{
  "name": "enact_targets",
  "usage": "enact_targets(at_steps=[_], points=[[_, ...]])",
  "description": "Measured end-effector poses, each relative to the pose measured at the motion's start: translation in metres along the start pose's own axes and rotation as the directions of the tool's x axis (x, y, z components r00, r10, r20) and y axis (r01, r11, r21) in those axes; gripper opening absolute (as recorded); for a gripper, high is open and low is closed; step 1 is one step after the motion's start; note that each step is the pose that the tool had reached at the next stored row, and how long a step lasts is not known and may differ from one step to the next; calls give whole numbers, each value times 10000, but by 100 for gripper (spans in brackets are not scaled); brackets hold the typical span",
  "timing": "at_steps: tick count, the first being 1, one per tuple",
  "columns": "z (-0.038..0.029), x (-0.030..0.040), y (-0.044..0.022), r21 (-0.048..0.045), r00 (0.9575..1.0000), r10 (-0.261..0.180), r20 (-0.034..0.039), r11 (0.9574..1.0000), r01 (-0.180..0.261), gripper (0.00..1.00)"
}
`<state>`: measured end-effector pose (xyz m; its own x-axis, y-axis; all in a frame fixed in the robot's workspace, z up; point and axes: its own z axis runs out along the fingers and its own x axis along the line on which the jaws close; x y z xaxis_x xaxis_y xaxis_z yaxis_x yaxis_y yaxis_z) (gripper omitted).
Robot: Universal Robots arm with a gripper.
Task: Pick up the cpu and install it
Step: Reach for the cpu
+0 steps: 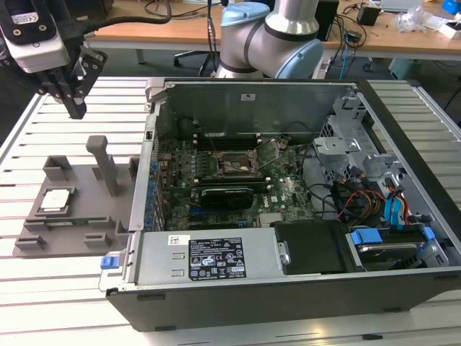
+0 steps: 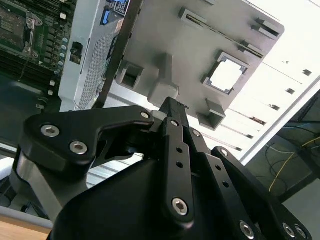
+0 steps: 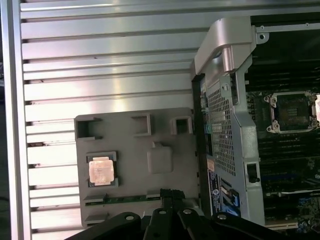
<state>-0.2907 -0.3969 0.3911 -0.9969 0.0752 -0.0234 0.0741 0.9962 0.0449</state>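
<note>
My pincer (image 1: 75,112) hangs above the desk (image 1: 43,303) at the exterior view's left, touching nothing. Below it a holder plate (image 1: 72,238) lies on the desk. The chip (image 1: 56,200) sits in a recess on the plate, with an upright post (image 1: 108,169) to its right. Just right of the plate lies an open computer case (image 1: 288,295), with the socket (image 1: 234,167) inside on its board (image 1: 288,194).

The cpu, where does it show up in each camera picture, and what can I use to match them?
Exterior view: the cpu lies in a pocket of the grey fixture, to the exterior view's left of the computer case.
Second wrist view: the cpu sits in that pocket.
First wrist view: the cpu sits in that pocket.
Shared landmark: the fixture's upright post, between cpu and case.
</note>
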Motion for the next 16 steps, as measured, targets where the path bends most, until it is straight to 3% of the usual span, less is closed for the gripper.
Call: enact_targets(at_steps=[16], points=[[1, 208, -16, 0, 10000, 0, 0, 10000, 0, 11]])
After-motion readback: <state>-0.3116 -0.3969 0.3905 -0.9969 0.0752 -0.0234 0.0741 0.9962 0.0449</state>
